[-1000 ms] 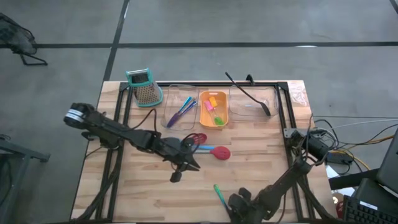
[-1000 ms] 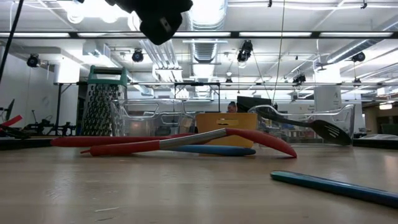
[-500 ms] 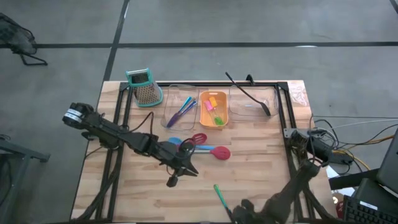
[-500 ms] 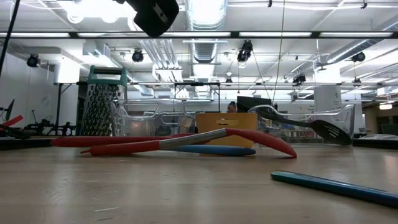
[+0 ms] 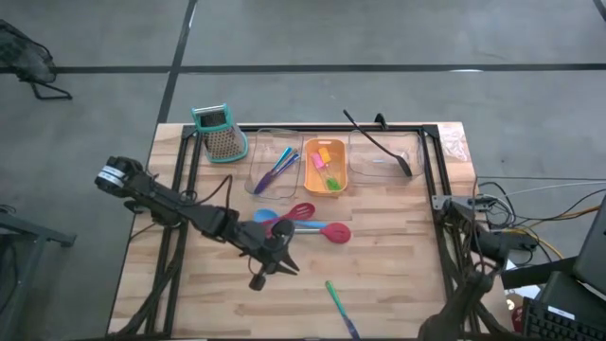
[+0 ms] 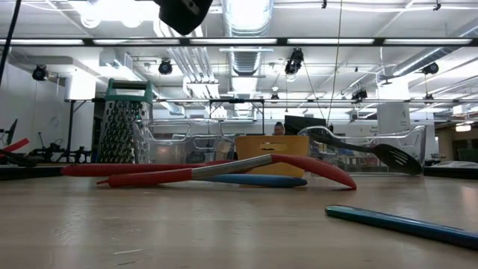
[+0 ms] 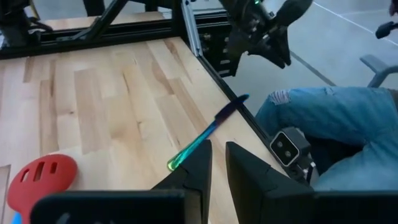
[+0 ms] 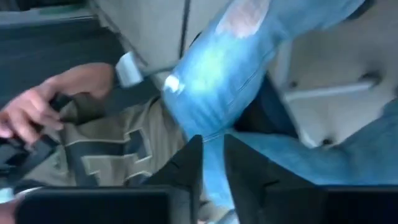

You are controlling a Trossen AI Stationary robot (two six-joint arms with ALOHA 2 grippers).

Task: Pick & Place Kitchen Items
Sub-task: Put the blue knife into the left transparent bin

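My left gripper (image 5: 269,263) (image 7: 217,167) hovers over the middle of the table, open by a narrow gap with nothing in it. Just beyond it lie two red spatulas (image 5: 305,212) (image 5: 337,232) and a blue spoon (image 5: 264,217), flat on the wood. A thin green-to-blue stick (image 5: 337,303) (image 7: 205,138) lies near the table's near edge. More sticks (image 5: 277,167), small pink, orange and green pieces (image 5: 325,163) and a long black spoon (image 5: 379,144) lie in the far trays. My right gripper (image 8: 212,167) is off the table's near right, narrowly open, with nothing in it.
A teal-topped metal grater (image 5: 221,133) stands at the far left. Two clear trays (image 5: 259,180) (image 5: 371,170) and an orange tray (image 5: 324,186) line the far side. A person in jeans (image 7: 329,121) sits by the near right corner. Bare wood lies at the near left.
My left gripper has drifted toward the table's near edge, away from the spatulas. My right arm has swung off the table's near edge toward the right, and its gripper has left the high view. The stick and spatulas lie as before.
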